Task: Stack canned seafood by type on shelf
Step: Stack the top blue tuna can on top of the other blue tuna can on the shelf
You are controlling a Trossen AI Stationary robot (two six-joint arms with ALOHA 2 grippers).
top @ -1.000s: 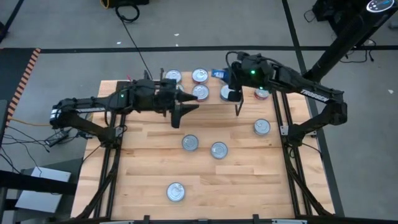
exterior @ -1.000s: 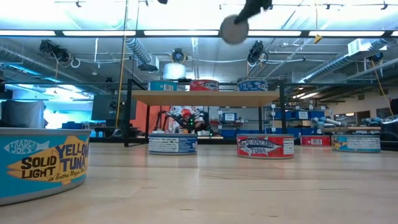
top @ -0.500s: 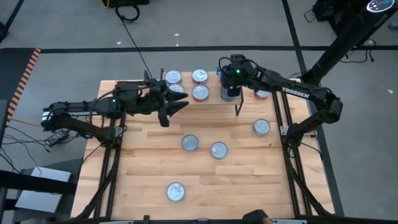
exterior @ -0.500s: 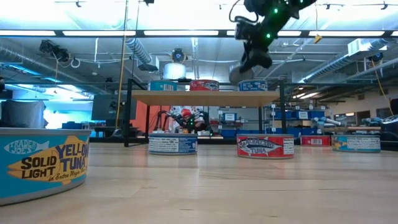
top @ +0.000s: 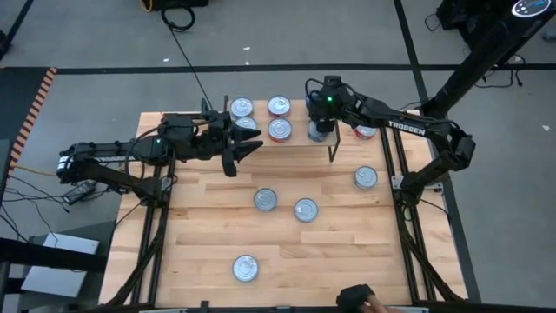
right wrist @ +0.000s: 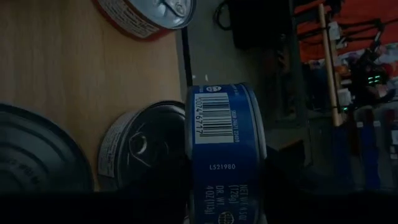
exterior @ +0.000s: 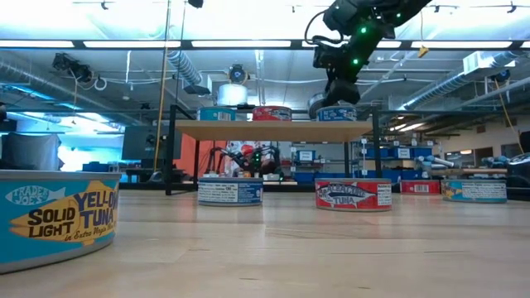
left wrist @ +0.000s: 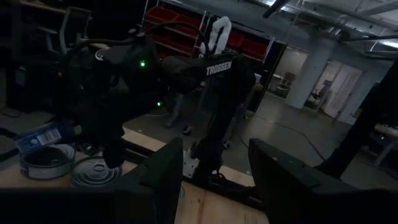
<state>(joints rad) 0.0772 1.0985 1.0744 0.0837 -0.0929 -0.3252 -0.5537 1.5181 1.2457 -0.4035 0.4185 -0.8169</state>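
Note:
The shelf (top: 295,143) stands at the table's far side, its plank (exterior: 273,130) carrying several tins (top: 279,106). My right gripper (top: 322,122) is over the shelf's right end, shut on a dark-blue-labelled tin (right wrist: 225,137), which hangs just above a blue tin (exterior: 341,115) on the plank. Whether the two tins touch I cannot tell. My left gripper (top: 246,147) is open and empty, hovering at the shelf's left part. More tins (top: 265,199) rest on their bases on the tabletop. My right gripper pinches the dark-blue tin between its two fingers, one on each flat face, so the side label with its barcode (right wrist: 214,127) faces the wrist camera. The fingers come from above, at a slant nearer level than upright. The tin is lifted clear, held on edge (exterior: 321,103).
Loose tins sit at mid-table (top: 305,209), near the right side (top: 366,177) and near the front edge (top: 246,268). A red tin (top: 366,131) lies right of the shelf. A hand with a dark object (top: 360,299) shows at the table's near edge.
My right gripper has carried the tin down from high above the shelf to just over the blue tin at the shelf's right end, turning it from face-on to nearly edge-on in the low view. My left gripper has drawn back a little toward the table's left.

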